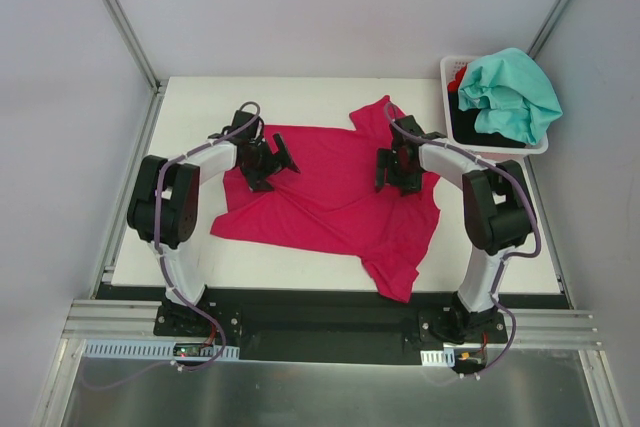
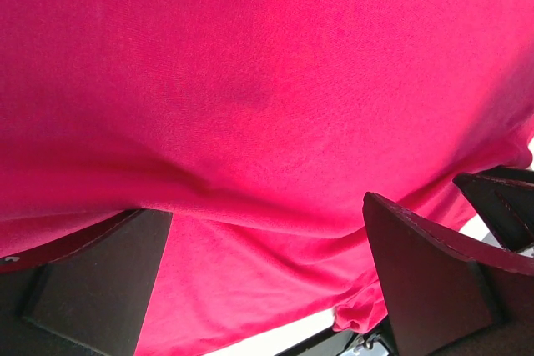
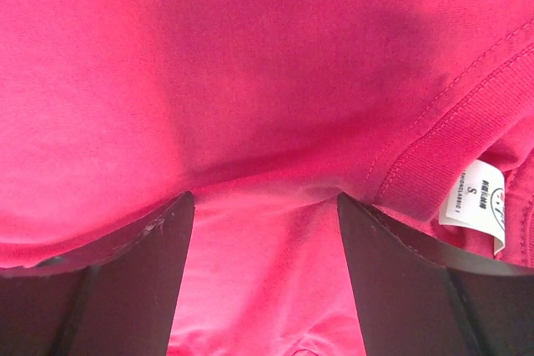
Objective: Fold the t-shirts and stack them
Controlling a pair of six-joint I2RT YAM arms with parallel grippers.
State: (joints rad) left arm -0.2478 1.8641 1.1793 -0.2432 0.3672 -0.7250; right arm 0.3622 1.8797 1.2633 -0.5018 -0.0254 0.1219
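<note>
The left gripper (image 1: pixel 267 163) stands with its jaws wide apart, its two dark fingers (image 2: pixel 92 281) pressed down into magenta cloth that fills the gap between them. It has closed on nothing. The right gripper (image 1: pixel 394 169) is the same: its fingers (image 3: pixel 125 277) are spread well apart, with pink cloth bulging between and over their tips but not pinched. Just beside its right finger lie the ribbed collar and one small white label (image 3: pixel 478 203).

Both wrists point down and inward, toward the middle of the table. Each of the two arms rises from its base at the near edge, bends at the elbow and reaches forward. The left arm ends over the left part of the shirt and the right arm over its right part, near the collar.

One magenta-pink t-shirt (image 1: pixel 325 197) lies spread and rumpled across the centre of the white table (image 1: pixel 200 97). One sleeve points to the far edge and another part trails toward the near edge.

One white basket (image 1: pixel 446 92) sits at the far right corner, apart from the spread shirt. One teal-mint t-shirt (image 1: pixel 510 92) is heaped on top of it, with black cloth (image 1: pixel 470 125) and a bit of red cloth (image 1: pixel 459 77) showing beneath. I cannot tell how many garments the black and red make.
</note>
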